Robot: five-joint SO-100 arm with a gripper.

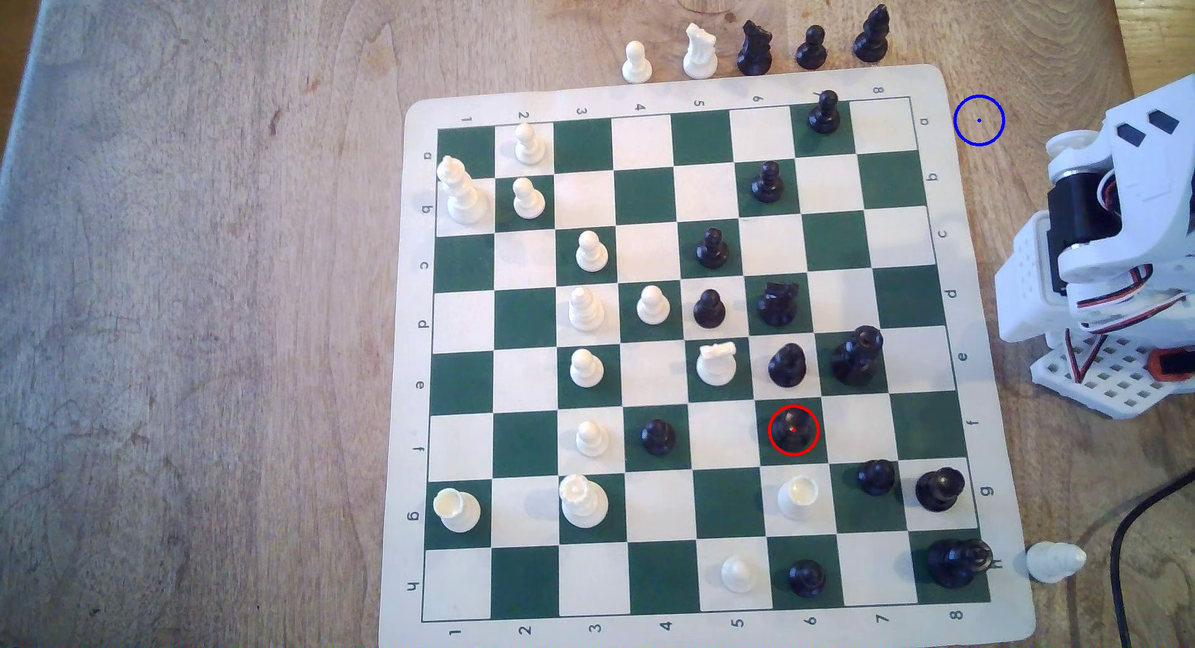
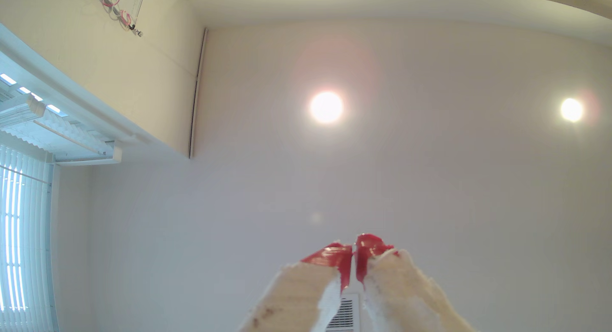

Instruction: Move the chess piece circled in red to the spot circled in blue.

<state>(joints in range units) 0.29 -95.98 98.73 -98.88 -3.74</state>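
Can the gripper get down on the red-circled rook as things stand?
Probably yes: the rook stands alone on its square, with its neighbours a square away. But the gripper is shut, pointing at the ceiling, so it must swing down and open.

black rook (image 1: 793, 429) (red-ringed), green square

Rook (image 1: 793, 428): glossy black, ringed red
Chessboard (image 1: 672, 357): green and white checks
Table (image 1: 194, 299): light brown wood grain
Pincer (image 2: 354, 249): red tips, white fingers

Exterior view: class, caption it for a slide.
Red-circled black rook stands among pieces; blue-circled spot lies off the board.
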